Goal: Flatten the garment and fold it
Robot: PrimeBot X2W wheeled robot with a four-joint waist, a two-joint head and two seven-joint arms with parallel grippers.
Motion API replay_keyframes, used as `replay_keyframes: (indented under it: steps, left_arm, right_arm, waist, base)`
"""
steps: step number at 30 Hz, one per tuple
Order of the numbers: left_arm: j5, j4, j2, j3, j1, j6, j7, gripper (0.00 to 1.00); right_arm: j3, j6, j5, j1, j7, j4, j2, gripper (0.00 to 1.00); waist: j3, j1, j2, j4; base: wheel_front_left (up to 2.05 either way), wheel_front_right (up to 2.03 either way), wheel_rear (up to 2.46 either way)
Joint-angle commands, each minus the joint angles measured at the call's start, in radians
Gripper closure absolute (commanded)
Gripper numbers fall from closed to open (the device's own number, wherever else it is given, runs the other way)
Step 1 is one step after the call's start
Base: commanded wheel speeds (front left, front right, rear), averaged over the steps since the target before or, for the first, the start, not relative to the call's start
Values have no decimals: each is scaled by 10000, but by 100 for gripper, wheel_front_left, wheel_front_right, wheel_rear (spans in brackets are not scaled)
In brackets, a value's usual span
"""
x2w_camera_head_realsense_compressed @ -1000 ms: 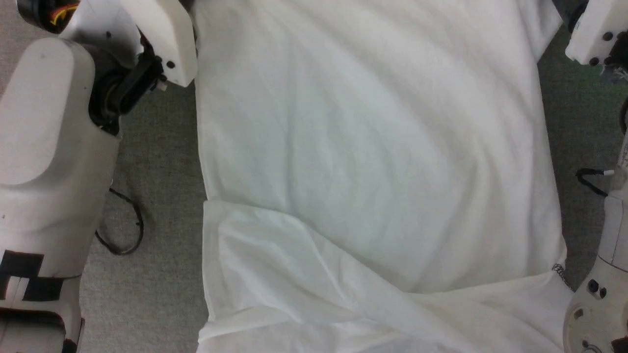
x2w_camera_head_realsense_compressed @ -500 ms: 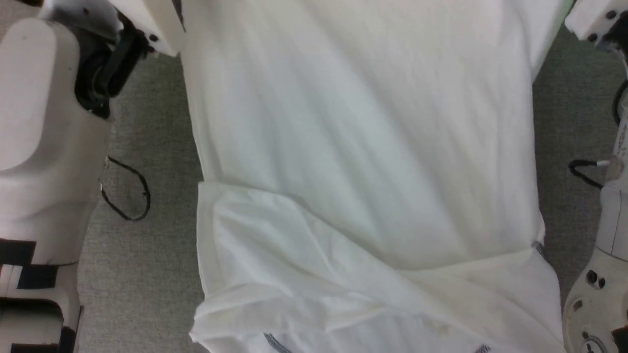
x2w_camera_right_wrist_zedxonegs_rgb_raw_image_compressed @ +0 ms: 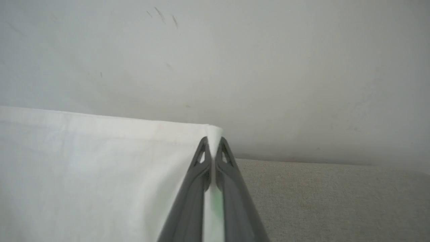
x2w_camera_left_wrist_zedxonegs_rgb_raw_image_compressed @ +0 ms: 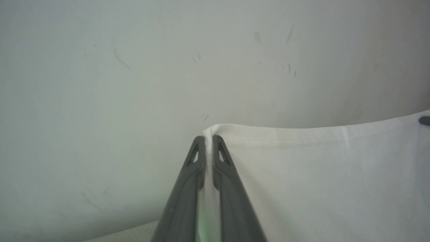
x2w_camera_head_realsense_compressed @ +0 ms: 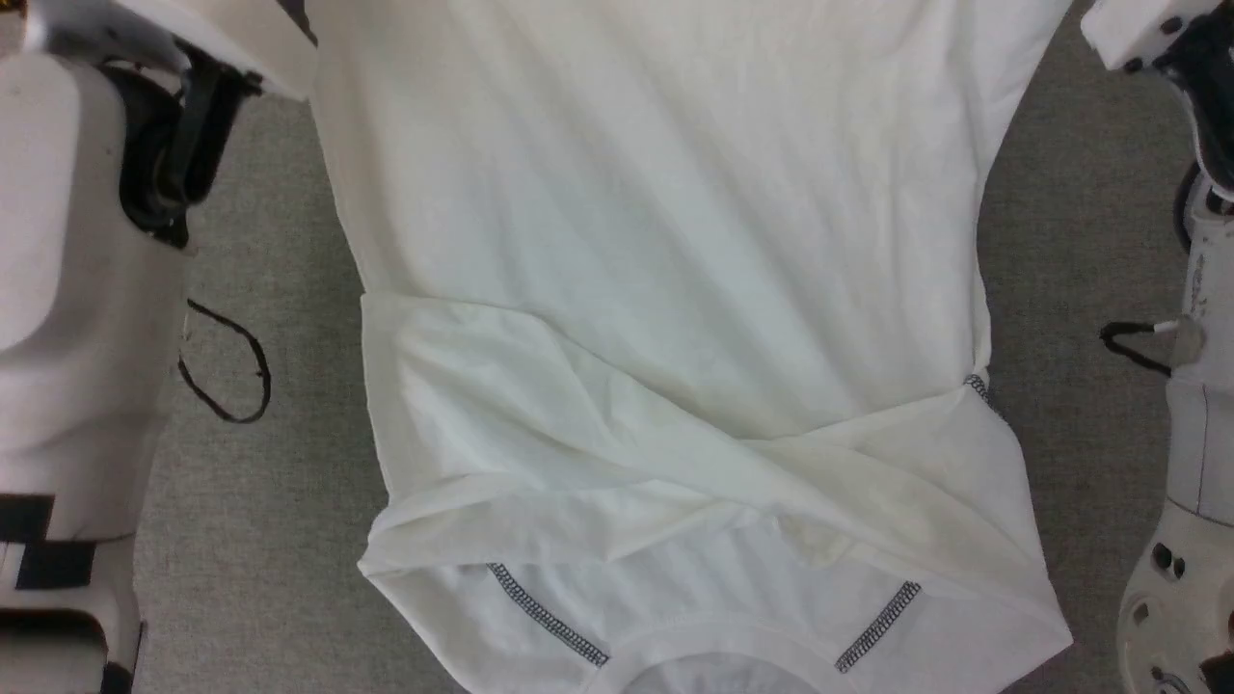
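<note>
The white garment [x2w_camera_head_realsense_compressed: 665,241] hangs stretched between my two arms over grey carpet, its sleeves crossed over the upper body. Dark zigzag shoulder seams and the neckline lie near the head view's bottom edge. My left gripper [x2w_camera_left_wrist_zedxonegs_rgb_raw_image_compressed: 208,138] is shut on one hem corner of the garment [x2w_camera_left_wrist_zedxonegs_rgb_raw_image_compressed: 302,174]. My right gripper [x2w_camera_right_wrist_zedxonegs_rgb_raw_image_compressed: 211,139] is shut on the other hem corner of the garment [x2w_camera_right_wrist_zedxonegs_rgb_raw_image_compressed: 100,168]. The hem runs taut and level between both grips. In the head view both sets of fingers lie beyond the top edge.
Grey carpet [x2w_camera_head_realsense_compressed: 280,501] lies under the shirt. My pale left arm [x2w_camera_head_realsense_compressed: 77,318] stands at the left and my right arm [x2w_camera_head_realsense_compressed: 1191,540] at the right. A pale scuffed wall [x2w_camera_left_wrist_zedxonegs_rgb_raw_image_compressed: 168,67] rises behind the hem, with carpet [x2w_camera_right_wrist_zedxonegs_rgb_raw_image_compressed: 336,201] at its foot.
The garment has been drawn up and away across the head view, so the shoulder seams and neckline have come into view. Both arm ends have shifted toward the top edge.
</note>
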Motion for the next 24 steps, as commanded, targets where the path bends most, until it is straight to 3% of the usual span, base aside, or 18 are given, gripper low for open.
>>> replay_keyframes:
  steps: [1, 9, 16, 24]
  left_arm:
    - [99, -155, 119, -31, 322, -22, -191, 100]
    - [287, -1867, 675, -334, 2698, 34, -1081, 100]
    - [261, -4142, 1094, -391, 5439, 662, -1278, 100]
    - [215, -6043, 1453, -585, 8518, 1470, -1297, 100]
  right_arm:
    - [113, -7, 214, 272, -103, -111, -134, 100]
    - [587, -7, 1714, 2387, -135, -1414, -666, 100]
    - [139, -7, 2855, 4876, 147, -3317, -762, 100]
    - [-624, -7, 3780, 8046, 354, -5041, -363, 100]
  waist:
    - [-421, 0, 0, 44]
    - [-1546, 0, 0, 111]
    - [-2357, 0, 0, 202]
    - [-2997, 0, 0, 256]
  base:
    - [0, 0, 0]
    - [0, 0, 0]
    - [0, 0, 0]
    - [0, 0, 0]
